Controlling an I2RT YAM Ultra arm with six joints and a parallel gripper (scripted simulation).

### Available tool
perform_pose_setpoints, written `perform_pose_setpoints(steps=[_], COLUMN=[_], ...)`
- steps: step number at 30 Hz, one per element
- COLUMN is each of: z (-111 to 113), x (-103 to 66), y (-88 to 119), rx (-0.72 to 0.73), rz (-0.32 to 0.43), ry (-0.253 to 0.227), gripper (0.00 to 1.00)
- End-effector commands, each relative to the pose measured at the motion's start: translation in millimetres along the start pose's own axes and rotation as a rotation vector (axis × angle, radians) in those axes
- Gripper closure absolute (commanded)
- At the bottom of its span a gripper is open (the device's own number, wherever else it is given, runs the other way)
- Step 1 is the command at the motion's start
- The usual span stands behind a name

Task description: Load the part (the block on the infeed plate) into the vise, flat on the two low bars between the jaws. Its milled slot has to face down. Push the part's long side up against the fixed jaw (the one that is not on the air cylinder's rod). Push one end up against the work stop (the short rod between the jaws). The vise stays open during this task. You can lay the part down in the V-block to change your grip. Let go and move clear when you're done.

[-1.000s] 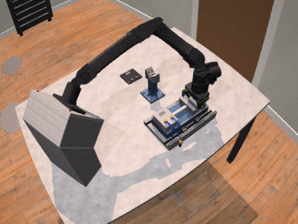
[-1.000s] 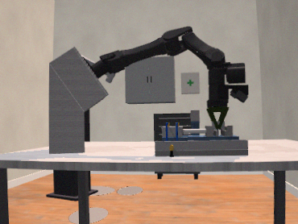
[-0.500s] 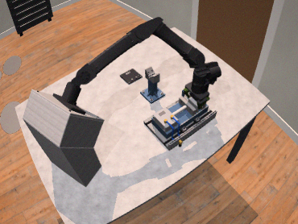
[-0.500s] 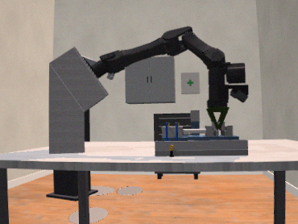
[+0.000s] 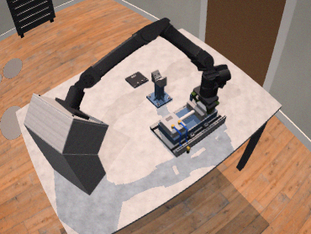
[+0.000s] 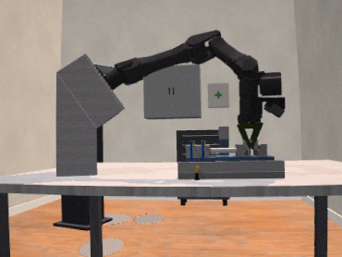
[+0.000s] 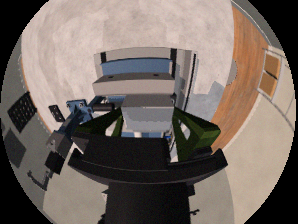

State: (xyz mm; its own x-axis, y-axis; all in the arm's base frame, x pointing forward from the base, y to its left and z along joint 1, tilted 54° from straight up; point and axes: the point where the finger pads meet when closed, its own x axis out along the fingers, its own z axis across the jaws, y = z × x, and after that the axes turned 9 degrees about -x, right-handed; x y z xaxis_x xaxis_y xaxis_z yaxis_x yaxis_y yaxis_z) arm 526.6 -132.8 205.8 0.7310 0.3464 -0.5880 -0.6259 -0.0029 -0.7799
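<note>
- In the wrist view we look down past the dark wrist body, and nearest to us the gripper (image 7: 148, 131) shows its two green fingers, one on each side of the pale part (image 7: 148, 106).
- We read the gripper as closed on the part: its fingertips meet both side faces.
- The part lies between the jaws of the vise (image 5: 167, 126), above the blue floor of the vise opening; we think it rests on the low bars, but they are hidden beneath it.
- From the top view we see the gripper (image 5: 201, 109) pointing straight down at the far end of the vise, with the arm's wrist directly above it.
- From the exterior view the green fingers form a downward V over the right-hand part of the vise (image 6: 231, 167), and the part (image 6: 244, 150) shows as a small grey block at their tips.
- Two blue hoses (image 5: 181, 134) stand upright at the near end of the vise.
- Further back on the bench (image 5: 235, 90) we see the V-block (image 5: 159, 86) on its blue foot.
- Beside it lies the dark infeed plate (image 5: 135, 80), with nothing on it.
</note>
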Motion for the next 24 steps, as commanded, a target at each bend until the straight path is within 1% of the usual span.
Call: perform_pose_setpoints(steps=[1, 21, 24], z=[-9.0, -9.0, -7.4], x=[-16.6, -16.7, -19.0], y=[-17.4, -17.4, -18.3], rx=[-0.018, -0.018, -0.02], rz=[-0.043, -0.043, -0.044], ry=[0.036, 0.036, 0.035], gripper=[0.26, 0.26, 0.26])
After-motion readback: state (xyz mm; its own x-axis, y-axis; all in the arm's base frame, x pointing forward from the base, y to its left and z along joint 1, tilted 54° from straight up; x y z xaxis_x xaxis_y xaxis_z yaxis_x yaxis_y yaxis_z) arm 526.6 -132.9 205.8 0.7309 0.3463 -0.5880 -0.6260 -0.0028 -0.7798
